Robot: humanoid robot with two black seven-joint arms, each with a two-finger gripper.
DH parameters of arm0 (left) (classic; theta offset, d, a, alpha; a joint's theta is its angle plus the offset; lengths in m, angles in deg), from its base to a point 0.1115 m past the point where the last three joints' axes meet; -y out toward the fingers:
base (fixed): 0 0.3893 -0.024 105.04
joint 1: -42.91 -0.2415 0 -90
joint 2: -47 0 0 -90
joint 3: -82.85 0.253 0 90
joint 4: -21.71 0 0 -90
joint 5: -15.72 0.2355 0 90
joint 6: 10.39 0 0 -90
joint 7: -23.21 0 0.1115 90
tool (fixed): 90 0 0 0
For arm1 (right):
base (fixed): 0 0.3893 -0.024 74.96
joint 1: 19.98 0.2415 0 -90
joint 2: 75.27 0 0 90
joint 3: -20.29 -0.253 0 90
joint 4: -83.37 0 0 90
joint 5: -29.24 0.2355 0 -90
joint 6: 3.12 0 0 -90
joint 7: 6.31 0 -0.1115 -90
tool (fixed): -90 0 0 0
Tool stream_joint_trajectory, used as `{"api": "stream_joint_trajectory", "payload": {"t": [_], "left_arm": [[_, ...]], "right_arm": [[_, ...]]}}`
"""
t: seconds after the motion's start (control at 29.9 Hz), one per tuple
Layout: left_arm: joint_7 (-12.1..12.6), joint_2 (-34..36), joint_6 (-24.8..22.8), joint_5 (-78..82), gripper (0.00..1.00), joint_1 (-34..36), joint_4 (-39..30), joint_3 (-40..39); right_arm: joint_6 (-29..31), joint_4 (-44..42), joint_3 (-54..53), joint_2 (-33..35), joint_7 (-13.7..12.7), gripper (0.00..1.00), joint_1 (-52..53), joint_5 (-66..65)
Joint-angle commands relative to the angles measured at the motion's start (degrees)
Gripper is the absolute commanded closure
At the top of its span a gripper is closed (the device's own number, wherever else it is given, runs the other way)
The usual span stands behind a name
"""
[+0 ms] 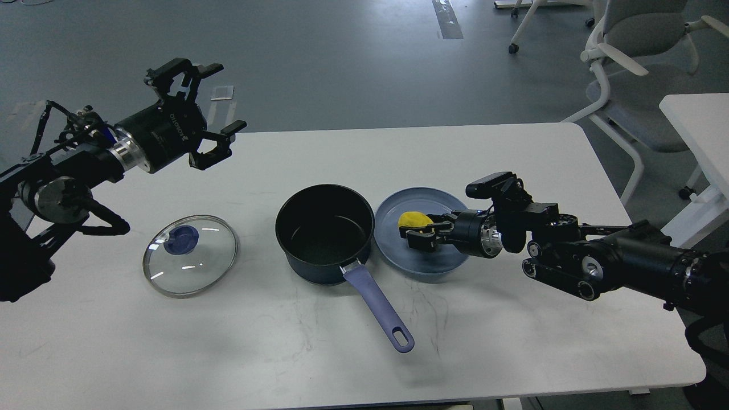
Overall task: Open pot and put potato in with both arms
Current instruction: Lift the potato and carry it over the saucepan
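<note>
The dark pot stands open at the table's middle, its purple handle pointing toward me. Its glass lid with a blue knob lies flat on the table to the left. The yellow potato lies on the blue plate right of the pot. My right gripper reaches in low from the right, its fingers closed on the potato's near side and hiding its lower part. My left gripper is open and empty, held high over the table's back left.
The white table has bare room in front and at the right. Office chairs and another white table stand off to the back right.
</note>
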Motion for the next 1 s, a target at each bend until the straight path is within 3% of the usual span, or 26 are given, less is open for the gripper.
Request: {"api": "stream_joint_trajectory", "payload": {"t": [0.0,0.2,0.23,0.3,0.37,0.57,0.73,0.97], "left_arm": [[-0.1,0.1,0.0,0.0,0.02,-0.6,-1.2,0.0],[-0.1,0.2,0.0,0.0,0.02,-0.6,-1.2,0.0],[-0.1,0.2,0.0,0.0,0.02,-0.6,-1.2,0.0],[-0.1,0.2,0.0,0.0,0.02,-0.6,-1.2,0.0],[-0.1,0.2,0.0,0.1,0.02,-0.6,-1.2,0.0],[-0.1,0.2,0.0,0.2,0.02,-0.6,-1.2,0.0],[-0.1,0.2,0.0,0.3,0.02,-0.6,-1.2,0.0],[-0.1,0.2,0.0,0.3,0.02,-0.6,-1.2,0.0]], "right_arm": [[-0.1,-0.1,0.1,0.0,0.7,0.68,0.0,-0.1],[-0.1,-0.8,0.2,0.2,1.2,0.7,0.0,-0.1],[0.0,-0.6,0.3,0.3,1.2,0.8,0.0,0.0],[0.0,-0.6,0.3,0.4,1.2,0.86,0.0,0.0],[0.0,-0.5,0.2,0.4,1.1,1.0,0.3,0.0],[-0.1,1.8,-0.2,3.9,0.5,1.0,5.5,0.2],[0.0,3.1,0.5,6.9,-1.6,1.0,15.5,0.1],[0.6,5.6,1.6,2.6,-1.7,1.0,24.1,0.2]]}}
